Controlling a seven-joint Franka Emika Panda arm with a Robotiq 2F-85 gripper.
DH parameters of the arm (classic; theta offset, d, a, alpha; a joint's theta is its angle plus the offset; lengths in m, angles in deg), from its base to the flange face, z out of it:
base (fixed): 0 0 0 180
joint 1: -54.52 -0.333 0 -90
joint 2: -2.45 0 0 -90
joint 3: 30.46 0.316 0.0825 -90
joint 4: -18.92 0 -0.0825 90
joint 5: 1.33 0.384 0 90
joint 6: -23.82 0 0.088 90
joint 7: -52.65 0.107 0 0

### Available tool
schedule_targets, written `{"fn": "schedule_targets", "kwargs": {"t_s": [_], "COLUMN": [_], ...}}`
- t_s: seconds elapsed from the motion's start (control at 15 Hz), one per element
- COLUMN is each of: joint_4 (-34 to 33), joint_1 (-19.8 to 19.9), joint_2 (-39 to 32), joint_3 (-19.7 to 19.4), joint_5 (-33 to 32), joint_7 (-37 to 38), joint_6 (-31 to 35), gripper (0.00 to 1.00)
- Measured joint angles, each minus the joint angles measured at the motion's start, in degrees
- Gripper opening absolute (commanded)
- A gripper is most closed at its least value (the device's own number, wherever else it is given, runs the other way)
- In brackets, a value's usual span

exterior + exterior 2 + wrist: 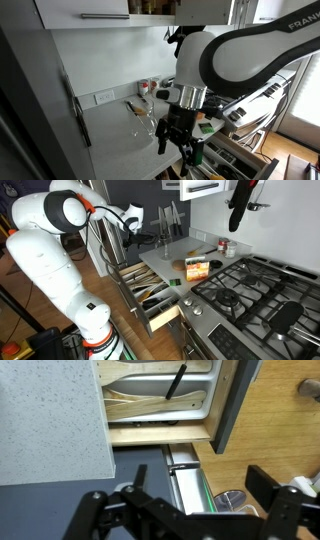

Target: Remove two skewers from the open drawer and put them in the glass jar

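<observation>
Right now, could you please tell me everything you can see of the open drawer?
The drawer stands pulled out below the grey counter, beside the stove. It is wide and shallow, with a dark grey front and a light, wood-like interior split into long compartments. Pale wooden utensils lie lengthwise in it, with one dark tool among them. The fingers are clear of it; I cannot make out skewers.

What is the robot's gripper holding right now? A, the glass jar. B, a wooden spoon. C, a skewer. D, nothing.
D: in the wrist view the gripper is open, and its fingers are spread wide apart with nothing between them.
</observation>
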Motion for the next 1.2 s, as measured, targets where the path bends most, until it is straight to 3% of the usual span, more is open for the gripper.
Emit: {"fn": "schedule_targets", "kwargs": {"t_s": [0.33, 0.53, 0.87, 1.2], "joint_4": [2.12, 6.28, 13.09, 14.92], "joint_1": [-1.02, -2.36, -4.70, -5.00], "joint_2": [-1.90, -3.43, -6.74, -10.57], "joint_3": [0.74, 2.60, 6.40, 8.32], "joint_5": [1.17, 4.38, 16.21, 18.78], "joint_7": [-0.07, -0.84, -7.47, -8.64], "joint_6": [1.20, 9.57, 26.06, 32.55], "gripper": [1.00, 1.00, 1.00, 1.00]}}
